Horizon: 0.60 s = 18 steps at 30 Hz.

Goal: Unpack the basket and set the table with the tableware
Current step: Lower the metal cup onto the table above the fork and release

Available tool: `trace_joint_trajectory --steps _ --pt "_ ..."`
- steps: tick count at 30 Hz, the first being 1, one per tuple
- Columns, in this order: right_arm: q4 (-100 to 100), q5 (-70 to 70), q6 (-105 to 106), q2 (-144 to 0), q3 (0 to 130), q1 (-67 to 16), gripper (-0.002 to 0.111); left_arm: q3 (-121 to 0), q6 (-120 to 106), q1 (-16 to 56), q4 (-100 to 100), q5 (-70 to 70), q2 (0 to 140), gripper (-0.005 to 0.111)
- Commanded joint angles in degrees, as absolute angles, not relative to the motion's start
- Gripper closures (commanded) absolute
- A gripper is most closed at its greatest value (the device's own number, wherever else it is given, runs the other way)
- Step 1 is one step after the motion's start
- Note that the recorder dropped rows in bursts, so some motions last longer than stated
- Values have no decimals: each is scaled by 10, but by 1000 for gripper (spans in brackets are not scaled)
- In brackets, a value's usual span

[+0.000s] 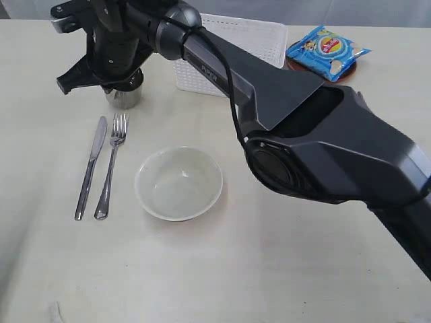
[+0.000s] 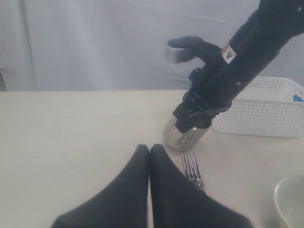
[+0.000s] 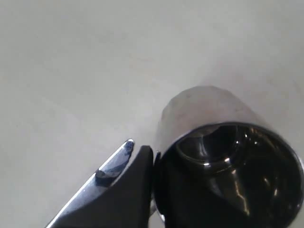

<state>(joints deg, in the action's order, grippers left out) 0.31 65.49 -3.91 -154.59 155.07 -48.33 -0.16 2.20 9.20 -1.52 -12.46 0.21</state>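
Pale cream table with faint grain fills the exterior view. At the upper left of the frame the right gripper is seen, its black arm reaching across from the lower right. The steel mug stands directly beneath the gripper, clamped at its rim, tilted and shiny, with its base at the tabletop. Just below the mug in the frame, the knife and fork are laid side by side. The off-white bowl is set to their right. The white perforated basket is placed at the upper centre. At the upper right, a blue chip bag lies on the brown plate.

In the left wrist view a pale wall is seen behind the table. The left gripper is pressed shut on nothing, well apart from the mug. The mug is seen under the right gripper, with the fork's tines before it and the basket beside it.

In the right wrist view the mug's polished wall and dark interior are shown close up. One black finger is pressed against the outside of the rim, and a dark shape is seen inside.
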Motion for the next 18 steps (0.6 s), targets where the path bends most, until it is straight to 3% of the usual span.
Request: trace_joint_trajectory --steps 1,4,18 --pt "0 656 -33 -1550 1555 -481 88 0 22 93 -18 -121 0 107" --pt "0 649 -33 -1550 1555 -481 76 0 22 93 -18 -121 0 107" --pt "-16 613 -32 -1550 1555 -481 77 0 22 93 -18 -121 0 107"
